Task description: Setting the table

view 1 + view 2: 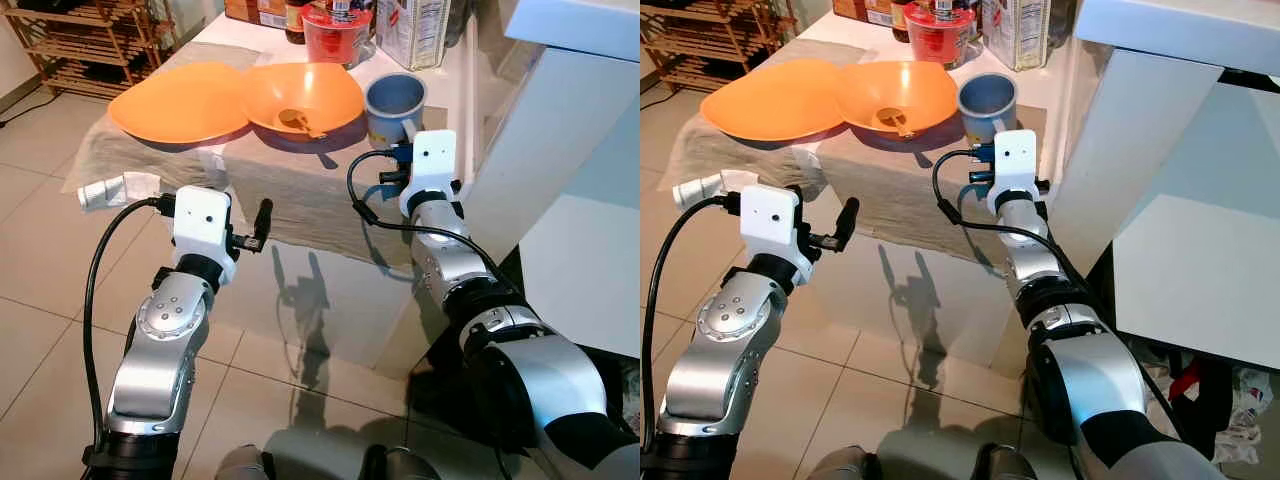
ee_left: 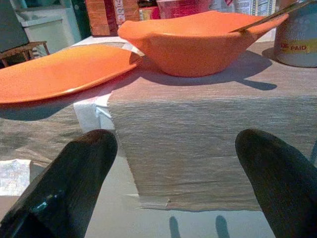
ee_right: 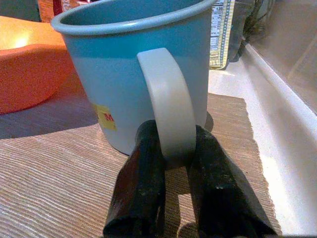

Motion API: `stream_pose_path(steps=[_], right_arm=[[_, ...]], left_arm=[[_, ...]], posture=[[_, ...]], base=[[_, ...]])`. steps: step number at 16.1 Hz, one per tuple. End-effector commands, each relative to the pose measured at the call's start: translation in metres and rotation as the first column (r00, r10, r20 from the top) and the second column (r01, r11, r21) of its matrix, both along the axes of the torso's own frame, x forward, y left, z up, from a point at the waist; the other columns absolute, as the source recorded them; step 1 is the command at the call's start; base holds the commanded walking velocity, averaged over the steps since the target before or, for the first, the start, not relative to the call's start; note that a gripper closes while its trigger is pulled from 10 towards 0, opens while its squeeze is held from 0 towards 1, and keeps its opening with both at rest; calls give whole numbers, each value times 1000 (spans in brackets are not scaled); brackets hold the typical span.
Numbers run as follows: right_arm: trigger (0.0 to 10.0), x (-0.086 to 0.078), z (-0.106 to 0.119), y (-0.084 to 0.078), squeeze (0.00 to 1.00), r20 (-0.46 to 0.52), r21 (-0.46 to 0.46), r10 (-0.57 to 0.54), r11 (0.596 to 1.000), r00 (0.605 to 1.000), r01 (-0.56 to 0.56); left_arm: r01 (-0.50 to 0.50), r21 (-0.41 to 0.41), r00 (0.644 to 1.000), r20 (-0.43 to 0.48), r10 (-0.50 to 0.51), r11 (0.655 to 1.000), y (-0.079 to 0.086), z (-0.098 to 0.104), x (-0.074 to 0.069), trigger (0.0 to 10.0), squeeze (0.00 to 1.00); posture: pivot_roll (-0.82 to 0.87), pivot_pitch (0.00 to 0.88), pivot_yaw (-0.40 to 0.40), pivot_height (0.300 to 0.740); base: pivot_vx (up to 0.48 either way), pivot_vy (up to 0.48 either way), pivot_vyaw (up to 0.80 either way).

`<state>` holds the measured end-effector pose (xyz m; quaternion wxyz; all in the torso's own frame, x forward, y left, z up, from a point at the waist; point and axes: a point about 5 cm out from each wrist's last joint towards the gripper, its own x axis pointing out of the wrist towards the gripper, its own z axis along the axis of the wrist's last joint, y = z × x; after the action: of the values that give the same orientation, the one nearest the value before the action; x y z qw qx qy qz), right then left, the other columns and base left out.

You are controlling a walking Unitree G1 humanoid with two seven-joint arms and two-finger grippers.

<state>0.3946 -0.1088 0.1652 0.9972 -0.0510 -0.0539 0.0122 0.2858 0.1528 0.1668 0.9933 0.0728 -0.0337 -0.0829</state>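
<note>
A blue mug [image 1: 395, 100] with a pale handle [image 3: 168, 114] stands on the beige cloth [image 1: 300, 190] at the table's right side. My right gripper [image 3: 173, 148] is shut on that handle, one finger on each side of its lower part. To the left of the mug sits an orange bowl [image 1: 305, 95] holding a spoon [image 1: 300, 122]. Its rim overlaps a flat orange plate [image 1: 175, 100]. My left gripper [image 2: 176, 144] is open and holds nothing. It hangs in front of the table's near edge, below the bowl, apart from the cloth.
A red container [image 1: 335, 35], cartons [image 1: 415, 30] and jars crowd the back of the table. A white cabinet [image 1: 560, 150] stands close on the right. A wooden rack [image 1: 90, 40] is at the far left. A crumpled white piece [image 1: 115, 190] hangs at the cloth's left corner. Tiled floor lies below.
</note>
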Motion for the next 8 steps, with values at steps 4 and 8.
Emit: stream_pose_path(steps=[4, 8], right_arm=[[0, 2, 8, 2, 0, 32, -5, 15, 1000, 999, -15], [0, 0, 15, 6, 0, 96, -17, 19, 1000, 995, -17]], left_arm=[[15, 17, 1000, 10, -15, 1000, -4, 1, 4, 10000, 0], [17, 20, 1000, 15, -18, 1000, -4, 0, 7, 10000, 0]], posture=[[143, 85, -6, 727], [139, 70, -2, 727]], base=[[0, 0, 0], [0, 0, 0]])
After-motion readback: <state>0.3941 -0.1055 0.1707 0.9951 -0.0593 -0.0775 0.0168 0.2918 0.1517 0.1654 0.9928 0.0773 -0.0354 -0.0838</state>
